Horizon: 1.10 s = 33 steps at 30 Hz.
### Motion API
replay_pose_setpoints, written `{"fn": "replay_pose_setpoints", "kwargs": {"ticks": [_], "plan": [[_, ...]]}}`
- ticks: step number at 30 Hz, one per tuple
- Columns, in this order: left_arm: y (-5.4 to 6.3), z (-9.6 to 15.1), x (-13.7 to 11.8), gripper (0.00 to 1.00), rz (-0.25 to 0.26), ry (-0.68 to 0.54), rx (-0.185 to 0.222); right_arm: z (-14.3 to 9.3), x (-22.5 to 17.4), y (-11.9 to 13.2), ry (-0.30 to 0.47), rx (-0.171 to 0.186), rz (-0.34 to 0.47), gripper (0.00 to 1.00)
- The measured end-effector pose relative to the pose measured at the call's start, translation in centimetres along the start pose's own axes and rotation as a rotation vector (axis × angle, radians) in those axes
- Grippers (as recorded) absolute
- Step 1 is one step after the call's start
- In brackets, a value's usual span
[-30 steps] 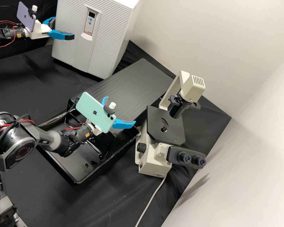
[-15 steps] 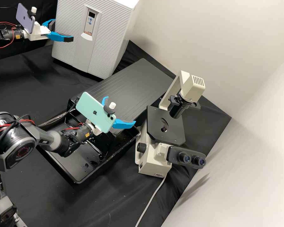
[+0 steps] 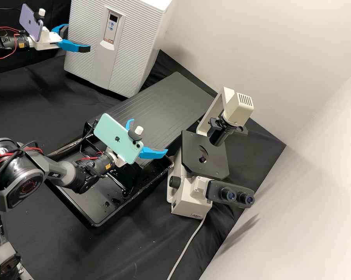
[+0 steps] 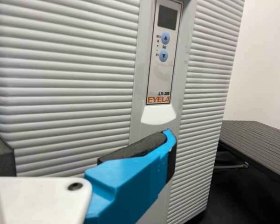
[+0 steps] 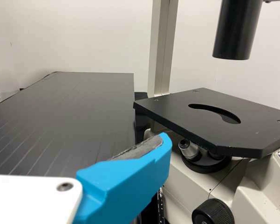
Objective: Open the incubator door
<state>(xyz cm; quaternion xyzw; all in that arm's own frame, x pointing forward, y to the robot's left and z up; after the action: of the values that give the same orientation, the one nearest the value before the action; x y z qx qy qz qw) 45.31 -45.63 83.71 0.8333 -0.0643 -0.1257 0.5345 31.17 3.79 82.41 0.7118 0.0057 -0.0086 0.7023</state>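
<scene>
Fingers (image 3: 74, 46) are standing apart on the left gripper (image 3: 78, 38), which is hanging in front of the incubator (image 3: 149, 46). From my seat I am seeing its ribbed door (image 3: 81, 62) sitting shut, upright on the black-covered bench (image 3: 31, 97). In the left wrist view, one fingertip is showing close to the pale tab (image 4: 158, 115) beneath the control panel (image 4: 164, 56); I am not able to tell whether it is touching the door.

My right gripper (image 3: 149, 136) is also holding its fingers apart, with nothing between them, and is hanging above the black tray (image 3: 82, 212), near the microscope (image 3: 191, 202). A grooved black board (image 3: 171, 97) is lying between incubator and microscope, and a phone is riding on each gripper, the purple one (image 3: 30, 22) left, the mint one (image 3: 115, 136) right.
</scene>
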Motion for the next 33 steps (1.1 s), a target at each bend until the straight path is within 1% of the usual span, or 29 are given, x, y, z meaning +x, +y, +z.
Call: {"fn": "replay_pose_setpoints", "kwargs": {"ticks": [5,9,16,22,26,33], "plan": [[-0.01,-0.01,0.00,0.00,-0.001,0.001,0.000,0.00,0.00,0.00,0.000,0.000,0.000,1.00],[0.01,-0.18,-0.14,0.00,0.004,0.017,-0.015,0.00,0.00,0.00,0.000,0.000,0.000,1.00],[0.12,-0.45,-0.31,0.00,0.008,0.028,-0.020,0.00,0.00,0.00,0.000,0.000,0.000,1.00],[0.10,-0.67,-0.41,0.00,0.016,0.044,-0.037,0.00,0.00,0.00,0.000,0.000,0.000,1.00],[0.30,-0.70,-0.47,0.00,0.022,0.055,-0.046,0.00,0.00,0.00,0.000,0.000,0.000,1.00],[0.38,-0.75,-0.49,0.00,0.024,0.065,-0.053,0.00,0.00,0.00,0.000,0.000,0.000,1.00]]}}
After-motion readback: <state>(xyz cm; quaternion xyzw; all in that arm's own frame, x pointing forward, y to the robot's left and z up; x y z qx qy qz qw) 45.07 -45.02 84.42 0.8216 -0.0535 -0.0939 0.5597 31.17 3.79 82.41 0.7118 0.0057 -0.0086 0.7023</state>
